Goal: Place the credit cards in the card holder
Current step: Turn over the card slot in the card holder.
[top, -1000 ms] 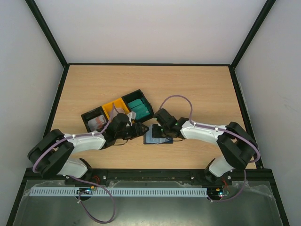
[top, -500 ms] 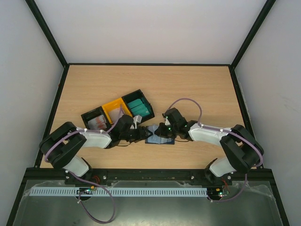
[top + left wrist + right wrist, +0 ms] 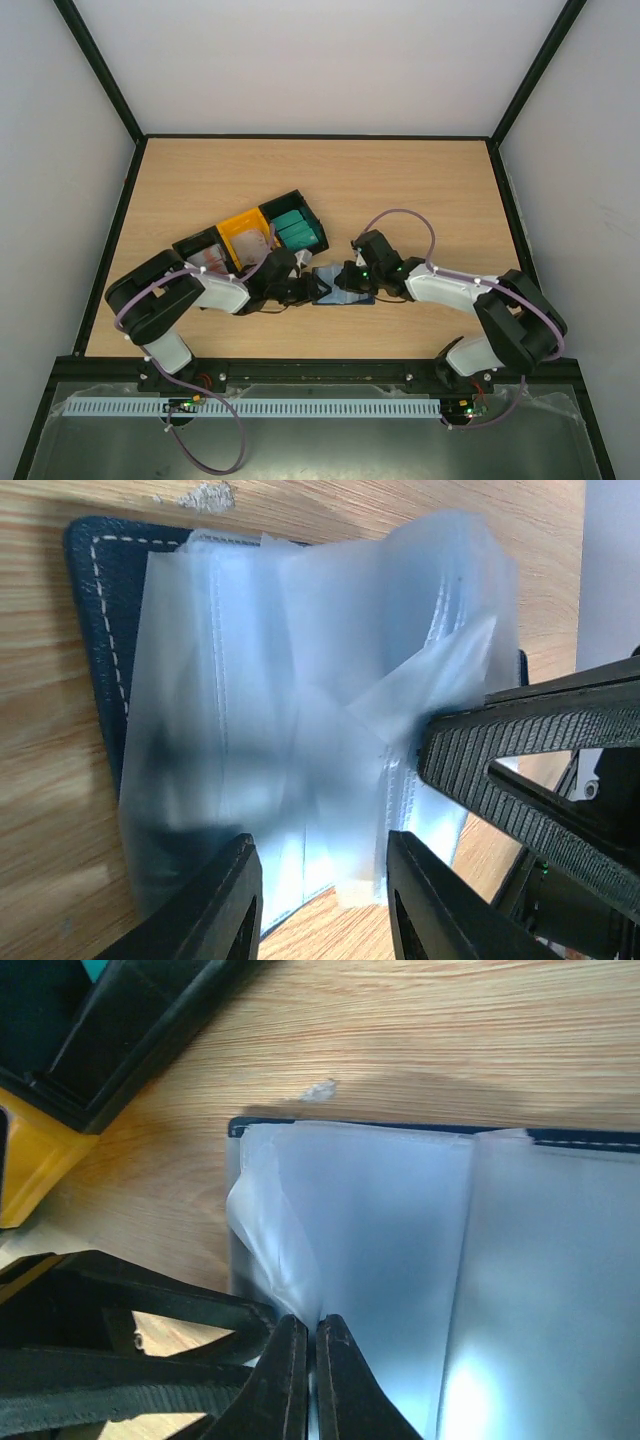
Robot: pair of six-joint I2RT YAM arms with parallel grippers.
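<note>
The right gripper [image 3: 309,1326] has its two fingers squeezed almost shut. They pinch a thin clear sleeve [image 3: 275,1240] at the edge of the card holder [image 3: 350,1126]. The left gripper [image 3: 320,848] is right across from it, with its fingers apart and the see-through sleeves between them. The card holder lies open and flat on the wooden table [image 3: 400,180], between the two grippers. Just beside it, on the left arm's side, sits the black-and-yellow tray [image 3: 240,222]. The teal credit cards [image 3: 298,232] are in one end part of the tray. The whitish credit cards [image 3: 208,262] with red marks are in the other end part.
</note>
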